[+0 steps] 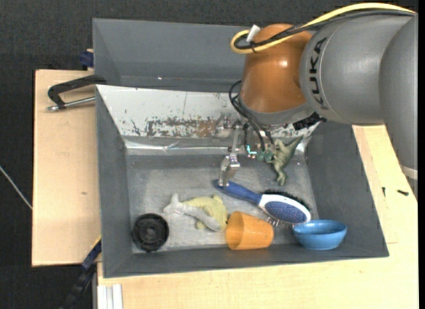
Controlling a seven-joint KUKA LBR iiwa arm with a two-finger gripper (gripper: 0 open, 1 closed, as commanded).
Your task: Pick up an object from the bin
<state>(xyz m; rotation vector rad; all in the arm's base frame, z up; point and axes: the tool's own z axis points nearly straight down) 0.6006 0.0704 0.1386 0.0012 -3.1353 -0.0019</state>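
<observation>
My gripper (pixel 230 165) hangs low over the back middle of the bin, below the arm's orange cover. A green toy dinosaur (pixel 283 157) is right beside it on the right, partly hidden by the wrist; whether they touch I cannot tell. Just below the gripper lies a blue hairbrush (pixel 268 203), its handle end pointing up toward the gripper tip. A pale grey toy dolphin and a pale yellow toy behind it lie to the lower left of the gripper on the bin floor.
An orange cup (pixel 248 231) lies on its side at the front, next to the brush head. A blue bowl (pixel 321 234) sits in the front right corner. In the front left corner rests a black round wheel-like thing (pixel 149 230).
</observation>
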